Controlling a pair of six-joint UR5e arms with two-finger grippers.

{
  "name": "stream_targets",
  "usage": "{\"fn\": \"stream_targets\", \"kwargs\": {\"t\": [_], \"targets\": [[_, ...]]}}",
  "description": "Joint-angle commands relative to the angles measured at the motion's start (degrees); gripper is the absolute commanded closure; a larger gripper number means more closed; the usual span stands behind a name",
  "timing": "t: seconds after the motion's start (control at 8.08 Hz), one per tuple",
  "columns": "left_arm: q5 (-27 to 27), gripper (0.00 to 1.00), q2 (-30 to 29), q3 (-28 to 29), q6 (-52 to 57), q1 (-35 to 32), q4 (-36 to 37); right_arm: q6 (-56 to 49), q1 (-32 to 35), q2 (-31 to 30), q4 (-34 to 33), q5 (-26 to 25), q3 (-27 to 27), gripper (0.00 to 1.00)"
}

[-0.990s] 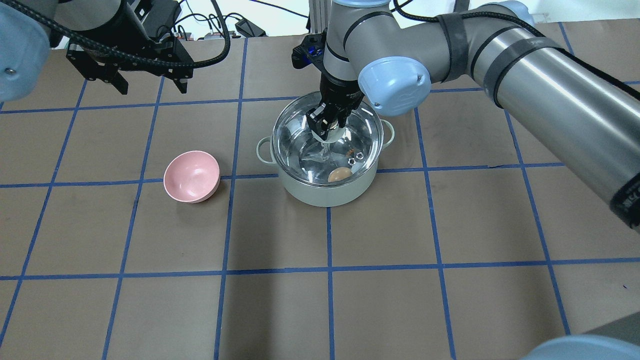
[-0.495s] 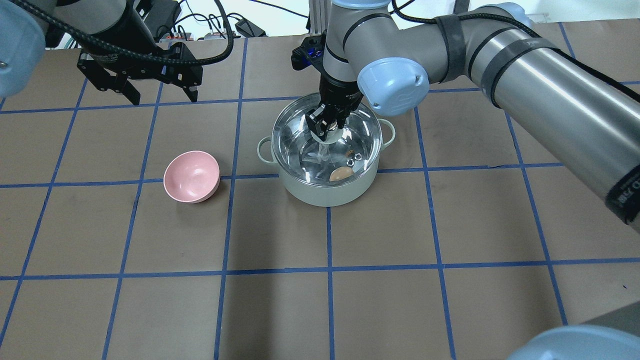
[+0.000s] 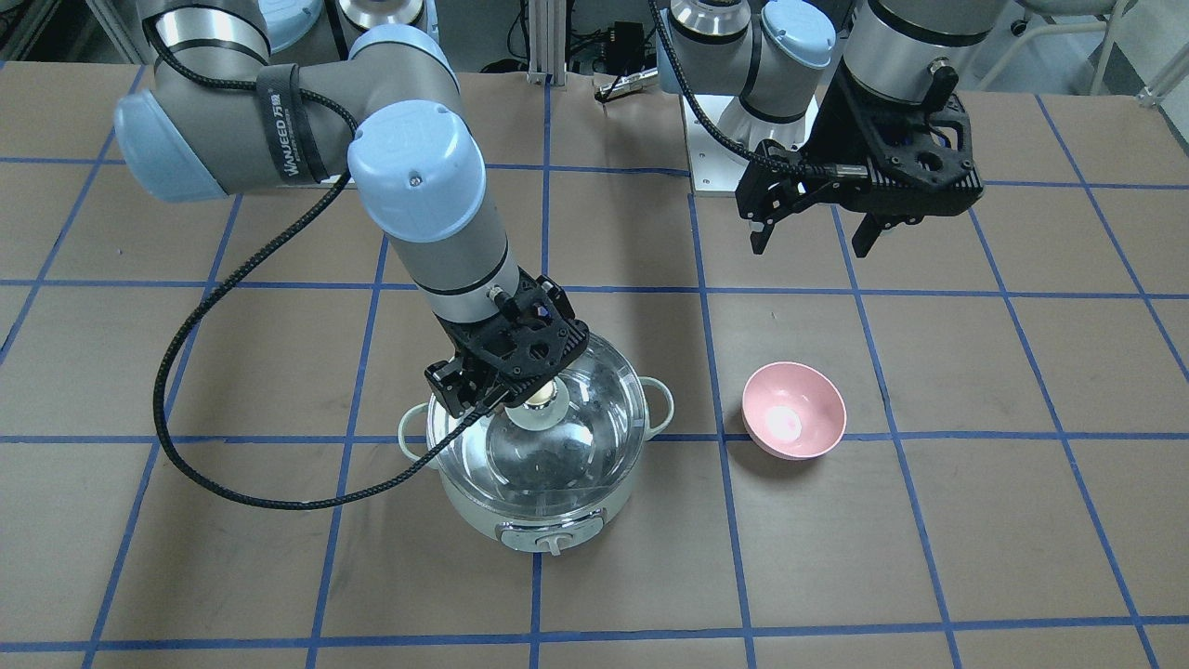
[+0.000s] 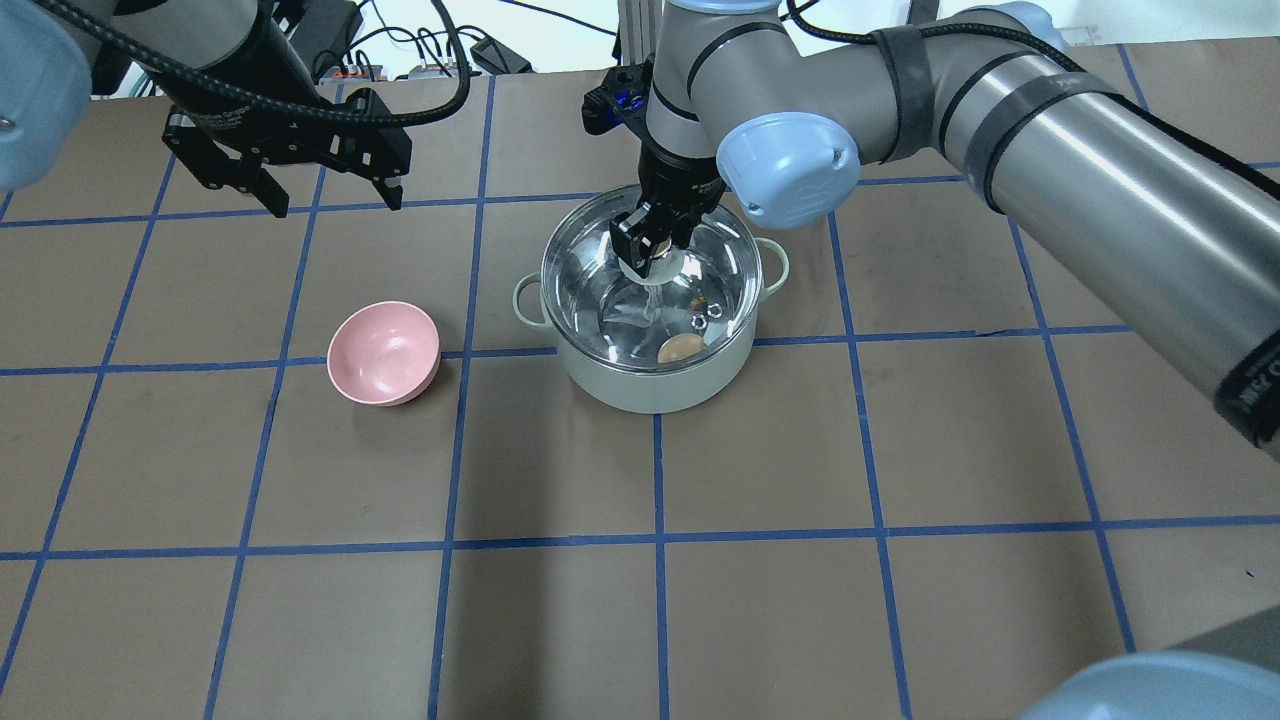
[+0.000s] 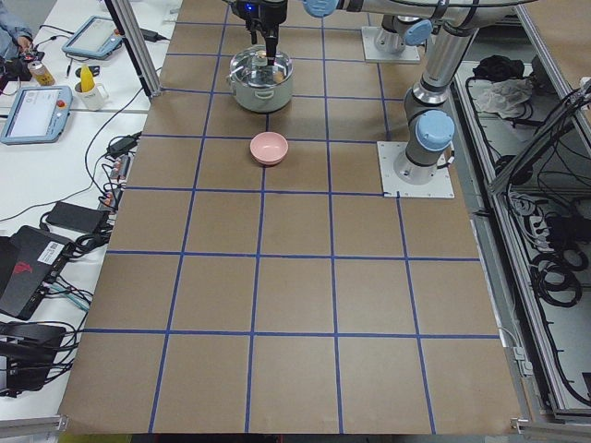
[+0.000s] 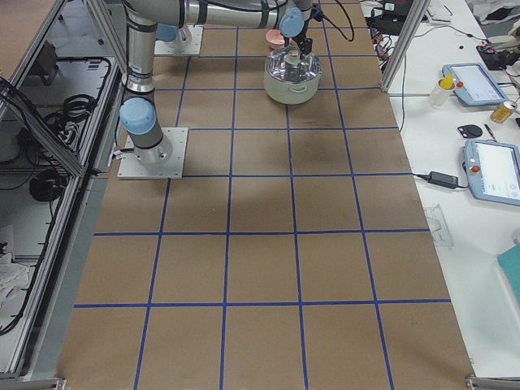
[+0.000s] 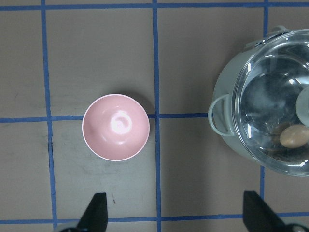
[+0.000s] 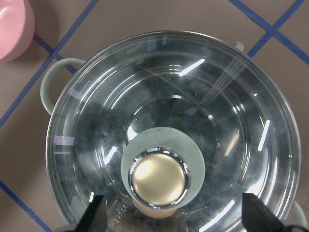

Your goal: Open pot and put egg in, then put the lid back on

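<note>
Under clear lid (image 7: 270, 96): sm. tan egg (image 7: 294, 136)

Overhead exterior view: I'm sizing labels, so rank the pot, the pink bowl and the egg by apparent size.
Largest: pot.
Next: pink bowl.
Smallest: egg, clearly far smaller than either.

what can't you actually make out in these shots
- Egg: in the right wrist view almost all of it is hidden under the lid's knob. In the front-facing view it is lost in glare.
- Small bits beside the egg, overhead view: too small to identify.
- Dial setting on the pot, front-facing view: too small.
- Right gripper: fingertips cut off by the wrist view's bottom edge, and too small in the side views.
</note>
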Motion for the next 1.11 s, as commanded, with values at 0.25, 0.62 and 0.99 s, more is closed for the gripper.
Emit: {"fn": "stream_targets", "kwargs": {"t": [0.25, 0.62, 0.99], "targets": [[2.98, 0.00, 0.04, -0.25, 0.23, 0.20, 1.63, 0.09, -13.39, -8.82, 9.37, -6.28, 0.07, 0.00], [2.98, 0.00, -0.05, -0.17, 0.23, 0.11, 1.71, -0.18, -25.64, -12.08, 11.17, -8.54, 1.47, 0.00], [3.06, 0.00, -0.05, -0.52, 0.23, 0.11, 2.77, 5.50, -27.34, -13.41, 13.45, -8.75, 1.56, 0.00]]}}
